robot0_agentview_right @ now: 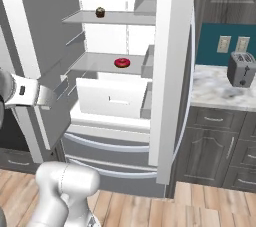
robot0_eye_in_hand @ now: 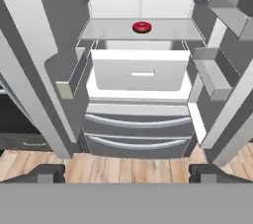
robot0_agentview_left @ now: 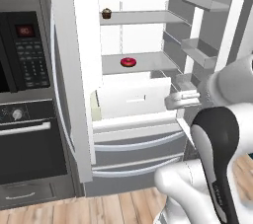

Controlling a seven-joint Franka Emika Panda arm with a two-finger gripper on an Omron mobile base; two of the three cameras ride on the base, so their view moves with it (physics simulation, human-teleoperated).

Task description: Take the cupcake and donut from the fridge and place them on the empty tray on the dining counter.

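Fridge (robot0_agentview_left: 74,70) both doors open, white interior. Cupcake (robot0_agentview_left: 106,13), dark brown with tan top, upright at left end of upper shelf. Donut (robot0_agentview_left: 128,62), red-pink glaze, flat on shelf below, roughly centred, above the white drawer.

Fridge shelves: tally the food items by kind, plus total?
Cupcake: 1, on the upper shelf
Donut: 1, on the shelf below it
Total: 2, both inside the open fridge, neither held.
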